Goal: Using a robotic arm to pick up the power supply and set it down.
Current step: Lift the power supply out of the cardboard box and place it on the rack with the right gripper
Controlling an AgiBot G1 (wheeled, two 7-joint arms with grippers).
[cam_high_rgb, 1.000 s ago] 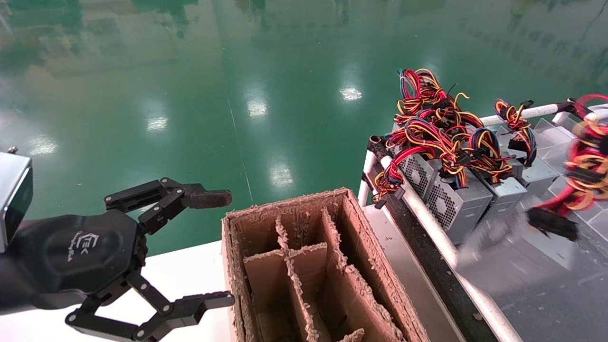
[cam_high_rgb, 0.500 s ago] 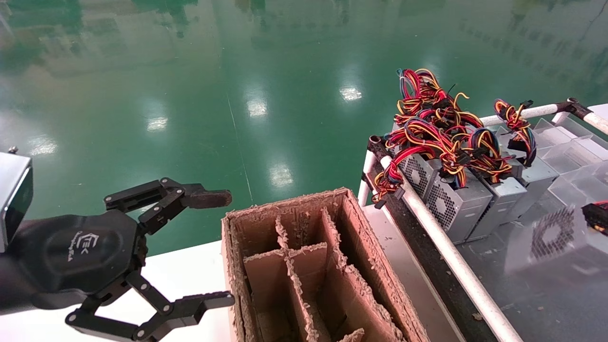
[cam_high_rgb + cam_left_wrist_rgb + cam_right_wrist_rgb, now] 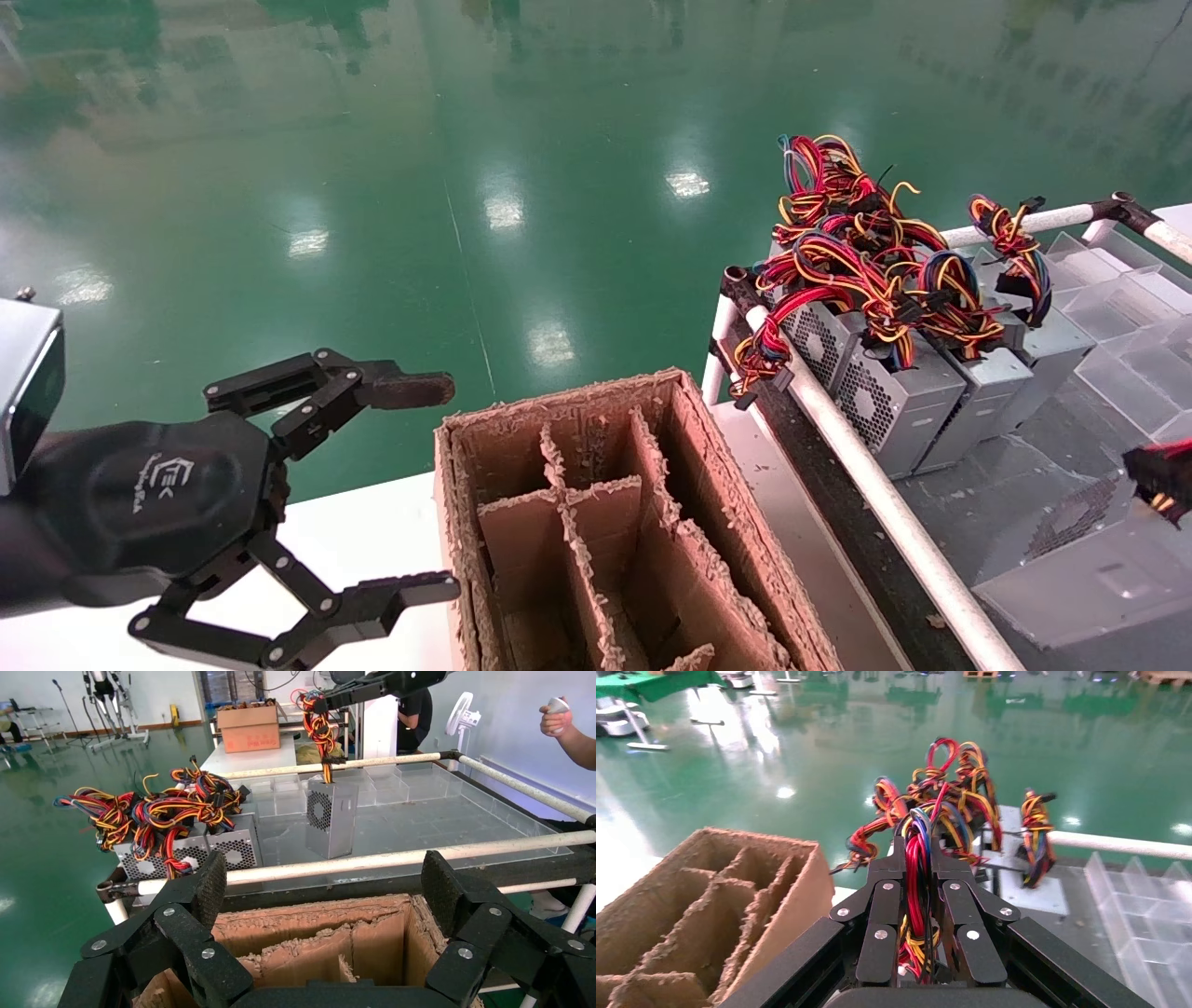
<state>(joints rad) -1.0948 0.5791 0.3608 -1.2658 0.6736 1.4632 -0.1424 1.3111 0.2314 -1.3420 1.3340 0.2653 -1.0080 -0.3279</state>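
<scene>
Spare units (image 3: 894, 391) are crowding the rail (image 3: 875, 485); the robotic arm's gripper (image 3: 918, 903) is clamping the hanging power supply (image 3: 332, 815) upright by its wires (image 3: 916, 881).

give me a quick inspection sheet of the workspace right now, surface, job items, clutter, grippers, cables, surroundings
surface: white table at left, clear tray in a white pipe frame at right
job's things: power supply hangs by its wire bundle above the tray, off the surface; in the head view its grey body and a black plug with some wires show at the right edge
clutter: divided cardboard box, compartments look empty; row of other power supplies in the tray
grippers: right gripper shut on the wire bundle; left gripper open, parked beside the cardboard box
cables: tangled wires piled on the row of supplies
surroundings: green floor; a person's arm beyond the tray
</scene>
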